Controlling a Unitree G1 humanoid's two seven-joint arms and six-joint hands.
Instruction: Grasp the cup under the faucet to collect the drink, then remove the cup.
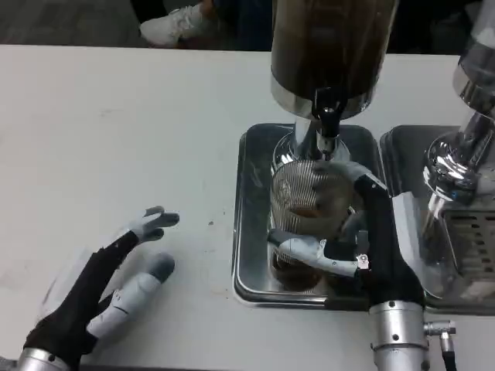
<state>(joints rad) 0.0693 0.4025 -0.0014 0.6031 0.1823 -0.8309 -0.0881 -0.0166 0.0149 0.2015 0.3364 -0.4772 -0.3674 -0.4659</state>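
A clear ribbed cup (303, 202) stands on the steel drip tray (251, 224) right under the black faucet (328, 124) of a dark drink dispenser (332, 46). Some brown drink shows in the cup's bottom. My right hand (348, 232) wraps around the cup, thumb across its front and fingers behind its right side. My left hand (108, 286) hovers over the white table at the lower left, fingers spread, holding nothing.
A second dispenser (472, 131) with its own steel tray (402, 154) stands at the right, close beside my right forearm. A white shoe (174, 23) shows beyond the table's far edge. The white table spreads wide to the left of the tray.
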